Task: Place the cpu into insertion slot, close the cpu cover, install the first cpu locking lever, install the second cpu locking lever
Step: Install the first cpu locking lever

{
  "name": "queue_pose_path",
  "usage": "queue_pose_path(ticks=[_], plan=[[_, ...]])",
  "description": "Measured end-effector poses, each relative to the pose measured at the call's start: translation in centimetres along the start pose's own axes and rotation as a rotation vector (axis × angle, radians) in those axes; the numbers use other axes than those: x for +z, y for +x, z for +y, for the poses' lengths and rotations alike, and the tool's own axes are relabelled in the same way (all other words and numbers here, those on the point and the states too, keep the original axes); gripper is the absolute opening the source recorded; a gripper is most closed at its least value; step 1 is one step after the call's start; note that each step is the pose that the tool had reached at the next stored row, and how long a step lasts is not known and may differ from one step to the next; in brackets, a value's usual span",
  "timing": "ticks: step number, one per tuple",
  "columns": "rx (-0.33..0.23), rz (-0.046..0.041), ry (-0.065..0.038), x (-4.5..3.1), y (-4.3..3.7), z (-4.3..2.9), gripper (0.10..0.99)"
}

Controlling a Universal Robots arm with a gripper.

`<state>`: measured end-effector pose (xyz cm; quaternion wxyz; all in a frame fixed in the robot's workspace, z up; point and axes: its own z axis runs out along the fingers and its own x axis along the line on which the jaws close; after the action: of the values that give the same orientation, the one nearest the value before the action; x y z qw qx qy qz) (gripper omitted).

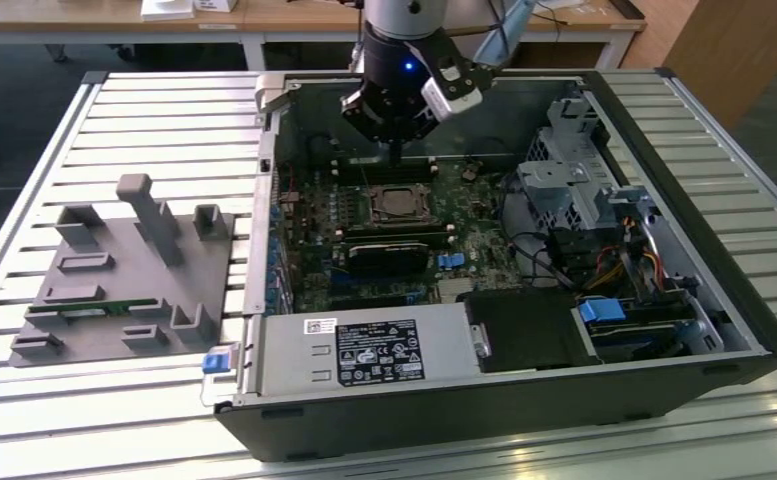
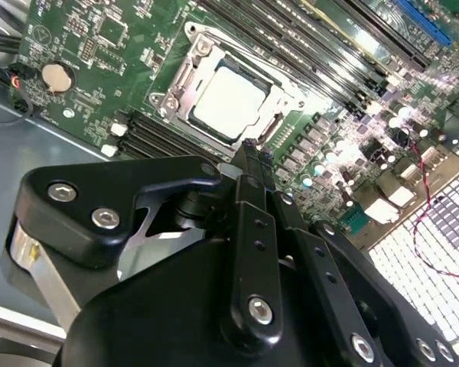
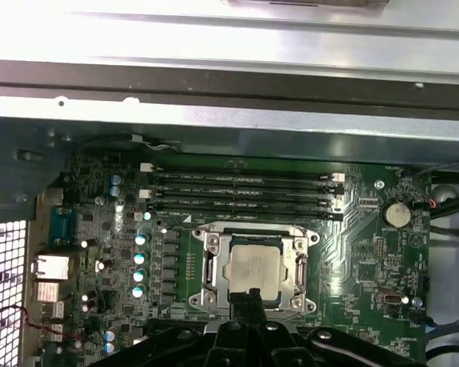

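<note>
The cpu [image 3: 252, 267] lies flat in the insertion slot [image 3: 302, 302], with the cpu cover [image 3: 214, 264] apparently folded down to hold it there. Just above its edge hovers the end effector [image 2: 251, 153], fingers pressed together, gripping nothing.

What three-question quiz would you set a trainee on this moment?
1. True or false: the cpu cover lies flat around the cpu.
2. The gripper is nearest to: A the cpu cover's edge; B the round battery; C the drive cage.
3. In the exterior view, on which side of the computer case does the grey fixture lie?
Key: 1 true; 2 A; 3 the exterior view's left.
</note>
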<state>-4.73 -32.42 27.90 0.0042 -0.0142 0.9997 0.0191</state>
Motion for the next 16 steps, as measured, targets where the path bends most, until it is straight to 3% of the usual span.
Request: queue_pose_path(ticks=[6, 16], plan=[[0.0, -0.0015, 0.0, 0.03, 1.27, 0.04, 0.106], [-0.007, -0.0014, -0.001, 0.44, 2.66, 0.06, 0.106]])
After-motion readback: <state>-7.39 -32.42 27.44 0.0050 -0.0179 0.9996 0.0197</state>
